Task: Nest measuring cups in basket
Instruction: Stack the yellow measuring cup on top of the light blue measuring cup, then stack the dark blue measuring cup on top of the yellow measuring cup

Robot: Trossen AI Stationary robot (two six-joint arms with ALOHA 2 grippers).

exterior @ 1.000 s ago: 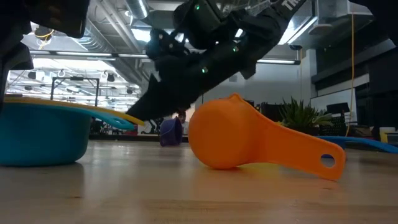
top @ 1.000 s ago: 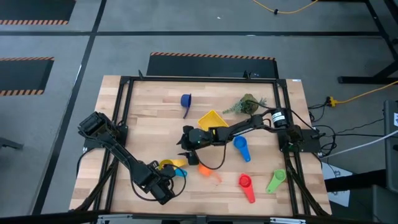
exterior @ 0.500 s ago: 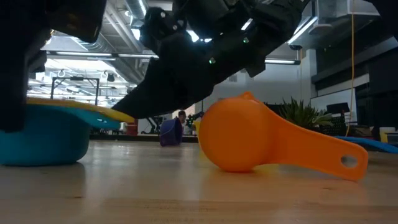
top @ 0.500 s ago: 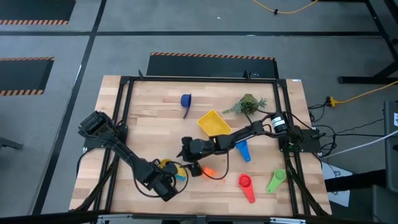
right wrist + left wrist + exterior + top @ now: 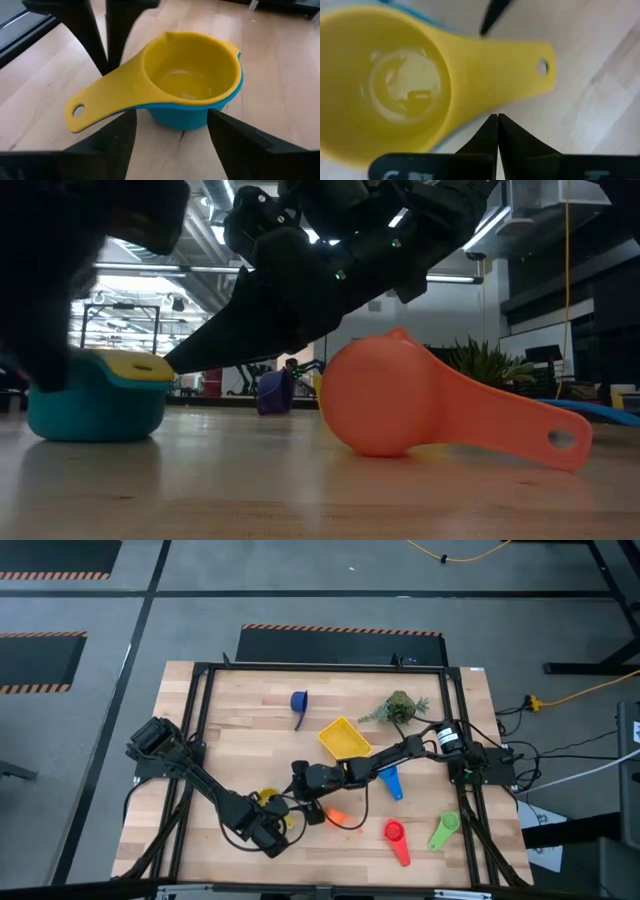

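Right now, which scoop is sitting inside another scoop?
The yellow measuring cup. It sits nested inside the light blue measuring cup; the others lie alone on the table.

Seven measuring cups: one dark blue [image 5: 298, 702], one blue [image 5: 389, 781], one orange [image 5: 335, 816], one red [image 5: 394, 833], one green [image 5: 443, 831], and one yellow [image 5: 187, 80] nested inside one light blue [image 5: 200, 116]. One yellow basket [image 5: 344, 737]. One plant sprig [image 5: 396, 708]. Two robot arms over one wooden surface [image 5: 240, 740].
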